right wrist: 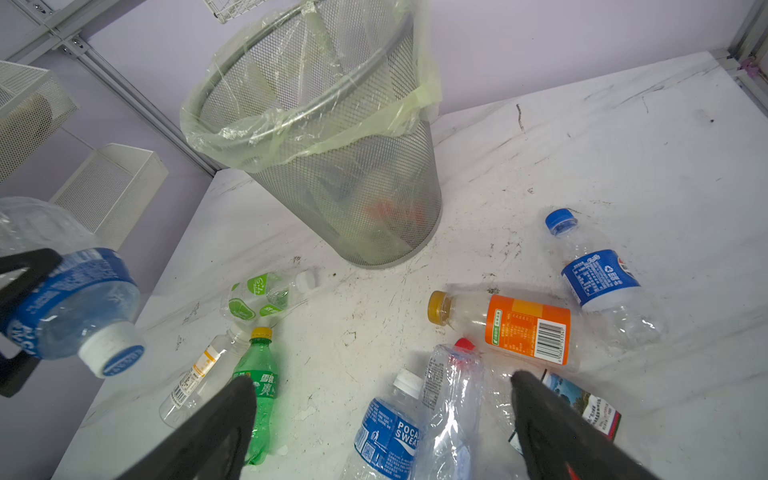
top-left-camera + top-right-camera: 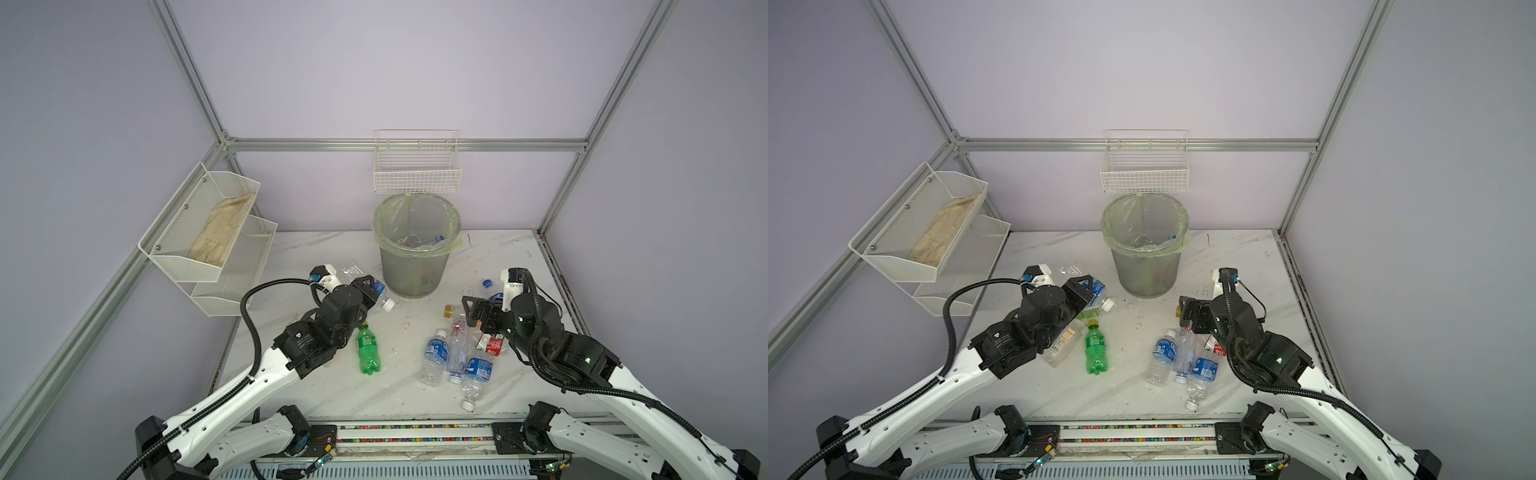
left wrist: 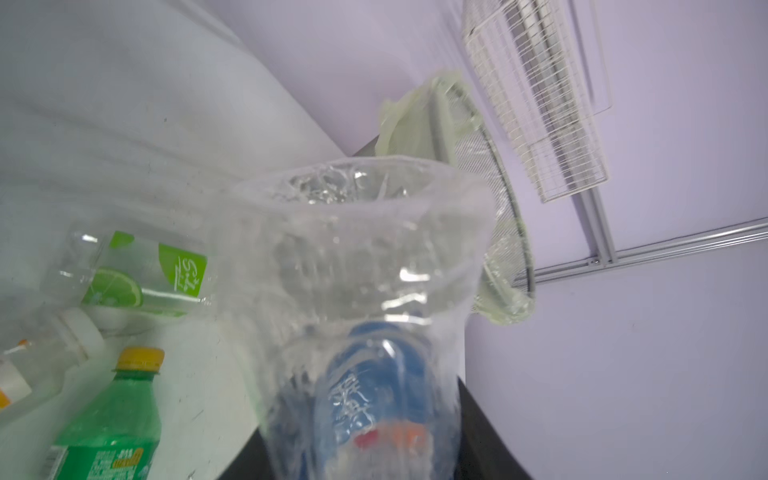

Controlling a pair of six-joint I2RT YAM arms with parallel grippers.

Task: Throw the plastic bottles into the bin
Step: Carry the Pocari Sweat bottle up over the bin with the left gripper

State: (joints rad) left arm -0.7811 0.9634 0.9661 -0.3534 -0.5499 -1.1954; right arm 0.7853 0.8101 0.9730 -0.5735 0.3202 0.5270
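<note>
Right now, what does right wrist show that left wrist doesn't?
Right wrist only: the right gripper, jaws open, plus a gold-capped orange-label bottle, a blue-cap bottle and a Pocari bottle, all lying flat. Left wrist only: the white wire basket nearly whole; right wrist catches just a corner. Both: the bin, the green soda bottle, the lime-label bottle, and the blue-label bottle shut in the left gripper.

Bin (image 2: 415, 270) back-ctr on table (image 2: 324, 399); soda bottle (image 2: 368, 349) front-left, bottle cluster (image 2: 457, 355) front-right.
</note>
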